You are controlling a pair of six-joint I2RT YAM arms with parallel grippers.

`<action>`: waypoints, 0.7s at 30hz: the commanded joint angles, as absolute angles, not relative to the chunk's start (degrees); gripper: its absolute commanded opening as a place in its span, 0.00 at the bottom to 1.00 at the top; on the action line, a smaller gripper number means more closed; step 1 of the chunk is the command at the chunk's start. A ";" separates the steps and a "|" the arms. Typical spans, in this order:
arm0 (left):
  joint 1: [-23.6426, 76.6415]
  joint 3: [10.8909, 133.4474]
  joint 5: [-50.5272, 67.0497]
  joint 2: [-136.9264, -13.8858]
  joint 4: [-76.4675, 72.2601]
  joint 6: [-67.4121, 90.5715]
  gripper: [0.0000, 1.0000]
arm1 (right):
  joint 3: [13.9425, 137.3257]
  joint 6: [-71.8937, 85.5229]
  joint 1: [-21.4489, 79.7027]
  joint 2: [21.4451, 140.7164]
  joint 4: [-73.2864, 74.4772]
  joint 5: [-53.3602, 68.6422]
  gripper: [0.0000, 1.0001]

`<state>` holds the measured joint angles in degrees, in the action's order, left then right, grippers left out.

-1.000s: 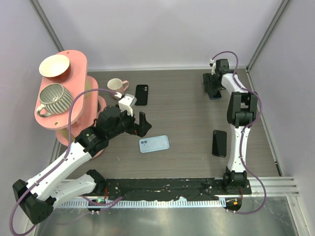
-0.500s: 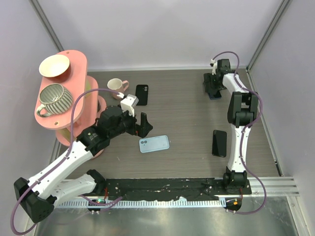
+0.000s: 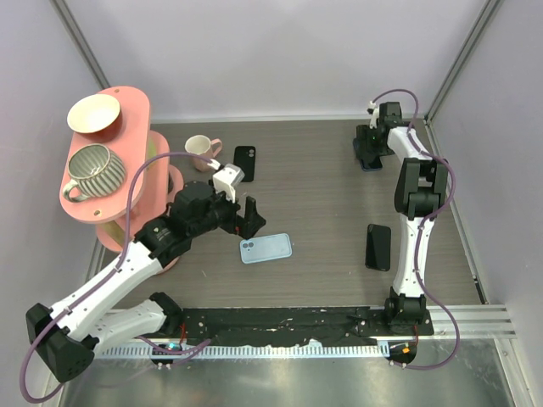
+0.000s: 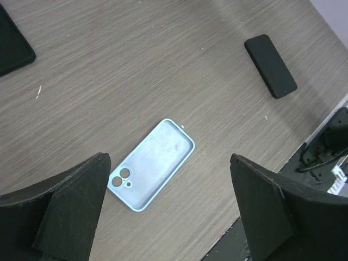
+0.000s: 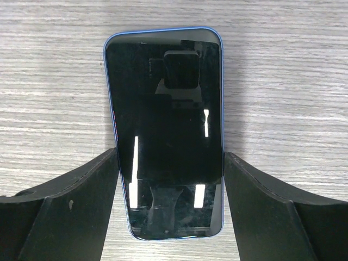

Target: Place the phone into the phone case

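The phone, black screen up with a thin blue rim, lies flat at the far right of the table. My right gripper straddles it, its fingers against both long edges. The black phone case, with a small camera cutout at one corner, lies at the far left centre and shows in the left wrist view's corner. My left gripper hangs open and empty above a light-blue phone-shaped shell with a raised rim and two camera rings, lying mid-table just right of the gripper.
Another black phone-sized slab lies beside the right arm, also in the left wrist view. A pink two-tier rack with a bowl and a striped cup stands at the left. A pink mug sits near it.
My left gripper has drifted a little to the right, toward the light-blue shell. My right gripper closed on the phone. The things on the table stayed put.
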<state>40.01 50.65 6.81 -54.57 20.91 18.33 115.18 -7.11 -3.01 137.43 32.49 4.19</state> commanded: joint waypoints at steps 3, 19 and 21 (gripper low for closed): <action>41.83 53.78 5.90 -58.79 20.03 6.61 0.93 | 108.12 -0.18 -3.60 132.90 34.46 3.25 0.66; 50.98 63.37 3.34 -85.94 25.40 -25.92 0.89 | 82.36 10.81 -3.60 115.41 25.84 4.40 0.62; 50.80 63.37 3.34 -88.84 24.44 -26.80 0.88 | 81.83 11.16 -3.60 115.05 25.49 4.92 0.62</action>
<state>50.98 61.39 1.56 -85.14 25.17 -21.43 84.07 8.03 -3.46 117.62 25.30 3.84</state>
